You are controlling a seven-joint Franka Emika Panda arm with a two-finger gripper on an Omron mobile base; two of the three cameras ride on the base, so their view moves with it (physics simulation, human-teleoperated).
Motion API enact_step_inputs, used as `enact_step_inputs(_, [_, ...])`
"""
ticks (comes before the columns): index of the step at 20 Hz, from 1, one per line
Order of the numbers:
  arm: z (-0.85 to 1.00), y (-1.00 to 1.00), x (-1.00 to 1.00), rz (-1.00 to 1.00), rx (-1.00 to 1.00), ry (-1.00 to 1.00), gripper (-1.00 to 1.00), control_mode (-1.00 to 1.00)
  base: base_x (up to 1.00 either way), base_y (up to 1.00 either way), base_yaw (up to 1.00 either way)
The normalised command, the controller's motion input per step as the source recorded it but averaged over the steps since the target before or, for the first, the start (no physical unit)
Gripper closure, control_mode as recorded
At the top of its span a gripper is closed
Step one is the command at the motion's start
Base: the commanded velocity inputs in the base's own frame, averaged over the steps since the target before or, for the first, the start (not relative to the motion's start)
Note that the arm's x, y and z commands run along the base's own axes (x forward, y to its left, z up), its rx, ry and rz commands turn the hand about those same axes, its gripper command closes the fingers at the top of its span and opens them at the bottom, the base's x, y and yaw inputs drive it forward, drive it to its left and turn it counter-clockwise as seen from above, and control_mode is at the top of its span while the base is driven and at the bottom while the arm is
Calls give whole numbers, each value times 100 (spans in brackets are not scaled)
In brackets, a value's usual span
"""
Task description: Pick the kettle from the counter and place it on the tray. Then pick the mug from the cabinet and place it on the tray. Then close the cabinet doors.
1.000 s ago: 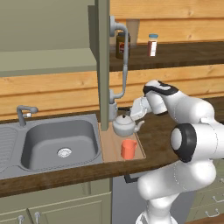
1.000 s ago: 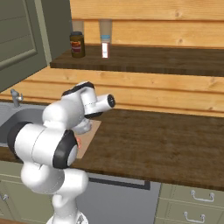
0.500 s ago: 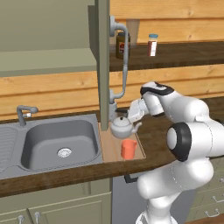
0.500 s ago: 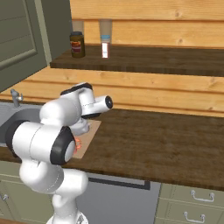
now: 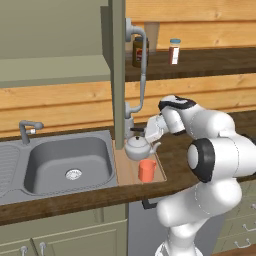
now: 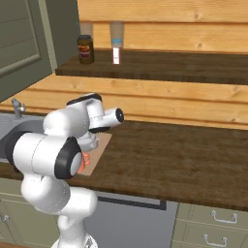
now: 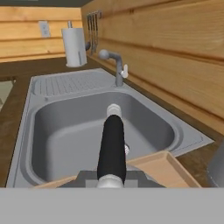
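The small squat kettle [image 5: 138,148], silvery-white with a curved spout and knobbed lid, sits at the back of the tray [image 5: 127,171], a flat light-tan wooden board lying on the counter [image 5: 176,150] just to the right of the sink [image 5: 65,165]. The gripper [image 5: 150,129] is at the top of the kettle, pressed together on its thin dark arched handle [image 7: 112,146]; in the hand view that handle runs up the middle as a black bar with pale rounded ends, though the finger tips themselves are hard to make out there. The mug [image 5: 147,170], a small orange-red cylinder, stands on the front part of the tray, just in front of the kettle; whether they touch is unclear.

The counter is dark brown wood grain. The sink is a smooth grey metal basin with rounded corners and a round drain, flanked by a ribbed drainboard [image 7: 68,83] and a curved grey faucet [image 7: 114,65]. A white paper towel roll [image 7: 74,46] stands upright beyond the drainboard. The wall behind is light horizontal wooden planking.

A sage-green cabinet door [image 5: 118,75] stands open, seen edge-on, its long curved silver bar handle [image 5: 141,70] facing right. On a dark wooden shelf [image 6: 160,65] stand a dark glass jar [image 6: 85,49] and a small bottle [image 6: 116,54].
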Motion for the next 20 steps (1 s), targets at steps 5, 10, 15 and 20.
enact_step_inputs(5, [-12, 0, 0, 2, 0, 0, 100, -100, 0, 0, 0])
enact_step_inputs(10, [-16, 0, 0, 1, 0, 0, 100, -100, 0, 0, 0])
enact_step_inputs(15, [-17, 0, 0, 1, 0, 0, 100, -100, 0, 0, 0])
enact_step_inputs(20, [-10, 0, 0, 0, 0, 0, -100, -100, 0, 0, 0])
